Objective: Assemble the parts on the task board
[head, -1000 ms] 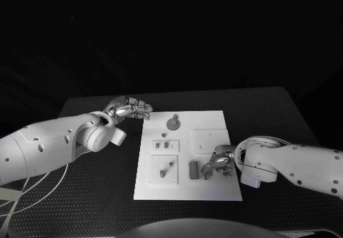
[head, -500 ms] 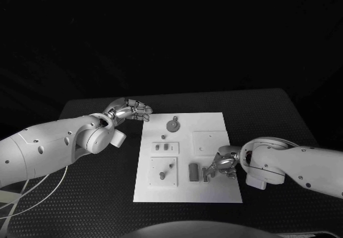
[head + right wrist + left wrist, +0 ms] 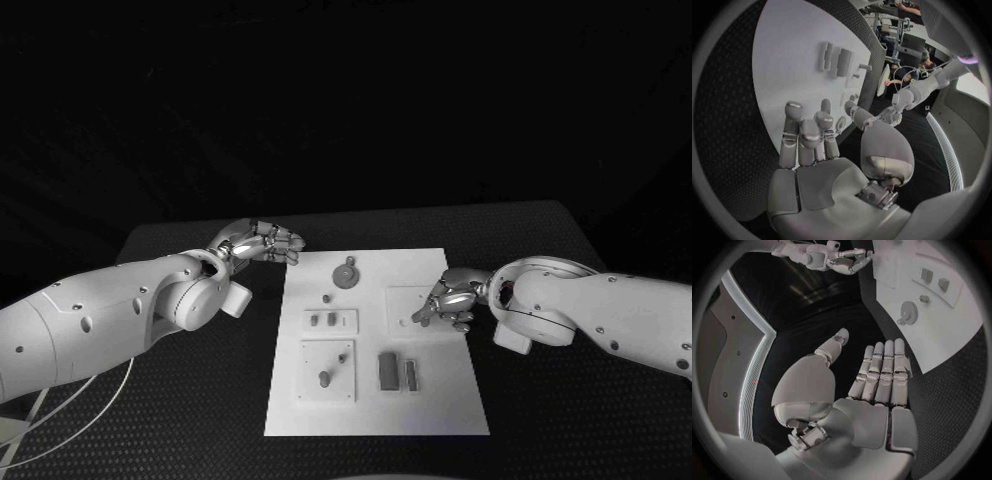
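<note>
Lying in the middle of the black table [image 3: 188,400], the white task board [image 3: 447,400] carries several small grey parts: a gear-like part [image 3: 348,275] near the far edge, a pair of small pieces [image 3: 325,320] in a shallow recess, a peg [image 3: 326,377] on a square plate [image 3: 326,370] at the near left, and two upright bars [image 3: 397,371] beside it. The right hand [image 3: 446,297] is seen over the right side of the board, above a square recess [image 3: 411,298]; in the right wrist view its fingers [image 3: 804,135] are curled, with the tips bent inward, and nothing is held in them. The left hand [image 3: 264,240] is kept just beside the far left corner of the board, on the table side; in the left wrist view its fingers [image 3: 882,370] are straight and side by side, and no part is held there either. The parts are judged to be light, stiff and rather smooth, so they can slip or tip easily when pushed. It is advised that a bar is taken by its two long flat sides, and the gear by its rim, with a fingertip pinch and little force, so that the neighbouring pieces are not disturbed.
</note>
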